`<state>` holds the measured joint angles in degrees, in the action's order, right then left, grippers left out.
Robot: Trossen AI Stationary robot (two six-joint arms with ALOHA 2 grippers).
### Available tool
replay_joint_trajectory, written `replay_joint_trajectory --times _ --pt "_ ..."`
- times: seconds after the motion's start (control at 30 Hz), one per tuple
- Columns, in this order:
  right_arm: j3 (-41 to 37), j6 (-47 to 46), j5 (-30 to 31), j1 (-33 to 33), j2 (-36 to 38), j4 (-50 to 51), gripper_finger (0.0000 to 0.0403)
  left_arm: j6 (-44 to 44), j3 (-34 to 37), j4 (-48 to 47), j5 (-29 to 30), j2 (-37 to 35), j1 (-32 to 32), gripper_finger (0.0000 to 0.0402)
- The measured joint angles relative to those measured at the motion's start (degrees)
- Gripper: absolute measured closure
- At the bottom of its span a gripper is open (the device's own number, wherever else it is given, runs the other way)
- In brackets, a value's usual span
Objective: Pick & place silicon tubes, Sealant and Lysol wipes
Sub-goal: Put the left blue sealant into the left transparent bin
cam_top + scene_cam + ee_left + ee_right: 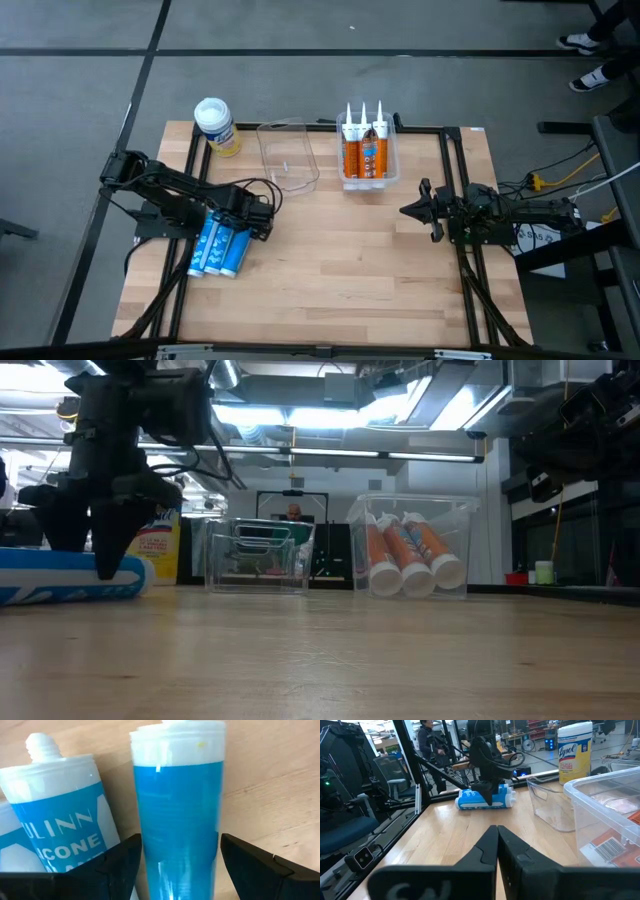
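Three blue silicone tubes (218, 248) lie side by side on the wooden table at the left. My left gripper (243, 222) is open, pointing down, with its fingers on either side of the outermost blue tube (180, 820). The yellow Lysol wipes canister (215, 125) with a white lid stands upright at the far left. Orange sealant tubes (365, 150) stand in a clear bin (392, 165) at the far middle. My right gripper (415, 210) is shut and empty, above the table's right side, and also shows in its wrist view (497, 840). My left gripper straddles the outermost blue tube from above, across its length. One finger (120, 862) sits in the gap between this tube and its neighbour (60, 820), close against the tube's side; I cannot tell whether it touches. The other finger (250, 865) stands apart. The tube lies on the table.
An empty clear bin (288, 155) stands between the Lysol canister and the sealant bin. Black frame rails (455, 180) run along the table's left, right and far sides. Bare wood (340, 260) fills the middle and near part of the table. A person (427, 740) is beyond the table.
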<state>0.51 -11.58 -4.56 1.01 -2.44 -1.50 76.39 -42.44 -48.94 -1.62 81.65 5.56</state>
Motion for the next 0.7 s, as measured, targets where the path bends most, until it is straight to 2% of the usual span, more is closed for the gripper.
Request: replay_joint_trajectory --times 0.2,0.43,0.7 --pt "0.00 -0.04 0.00 0.00 0.00 0.00 0.0391 0.89 0.00 -0.09 0.93 1.15 0.00 0.0137" --pt "0.00 -0.01 0.00 0.01 0.00 0.00 0.0391 -0.52 -0.01 1.05 -1.86 5.93 0.07 0.0137" --pt "0.00 -0.06 0.00 0.01 -0.02 0.00 0.0391 -0.62 -0.13 1.26 -2.40 6.29 0.04 0.0138"
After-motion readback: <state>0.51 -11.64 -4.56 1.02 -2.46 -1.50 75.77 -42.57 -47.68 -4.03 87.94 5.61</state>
